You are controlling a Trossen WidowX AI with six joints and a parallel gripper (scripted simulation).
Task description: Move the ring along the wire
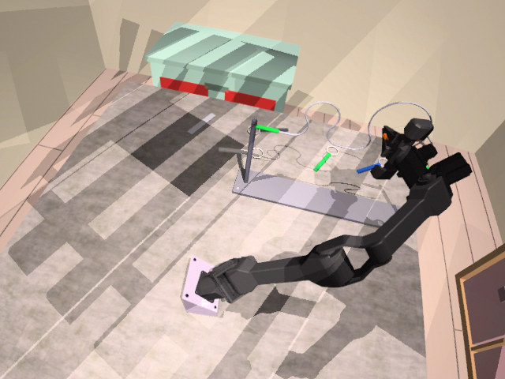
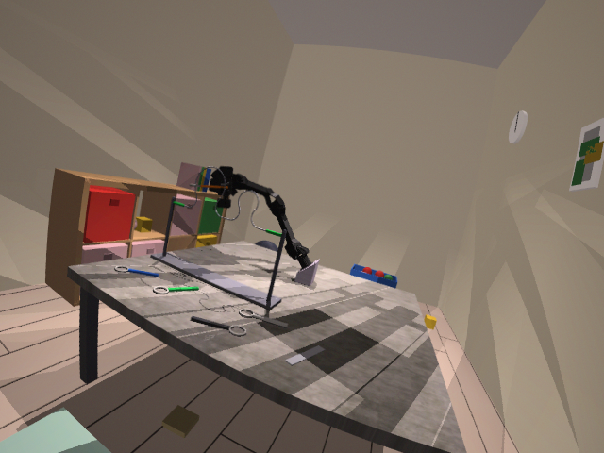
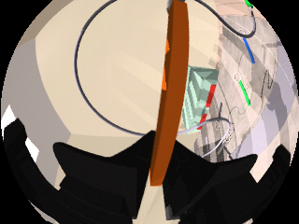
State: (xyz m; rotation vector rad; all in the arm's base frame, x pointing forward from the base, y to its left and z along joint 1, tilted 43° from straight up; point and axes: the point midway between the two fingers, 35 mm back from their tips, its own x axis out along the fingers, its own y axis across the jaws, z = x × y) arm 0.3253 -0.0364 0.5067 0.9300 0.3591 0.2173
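My gripper (image 1: 387, 142) (image 2: 222, 186) (image 3: 157, 134) is shut on the orange handle (image 1: 385, 136) (image 2: 209, 186) (image 3: 173, 84), high above the far post. The ring (image 2: 193, 185) is small at the handle's outer end; whether the wire runs through it is too small to tell. The thin grey wire (image 1: 399, 102) (image 2: 228, 218) (image 3: 76, 61) loops close around the gripper; contact cannot be judged. One green part (image 1: 267, 129) (image 2: 274, 232) joins a dark post (image 1: 249, 155) (image 2: 276, 270). The other green part (image 1: 428, 167) (image 2: 179, 203) is by the second post (image 2: 168, 226), mostly hidden by the arm in the top view.
The posts' base plate (image 1: 309, 197) (image 2: 219, 282) lies on the table. Loose ringed tools lie behind it: green (image 1: 322, 162) (image 2: 182, 288), blue (image 1: 368, 167) (image 2: 143, 272), grey (image 1: 234, 150) (image 2: 273, 323) and black (image 2: 211, 324). A flat strip (image 1: 201, 123) (image 2: 305, 355) lies farther off.
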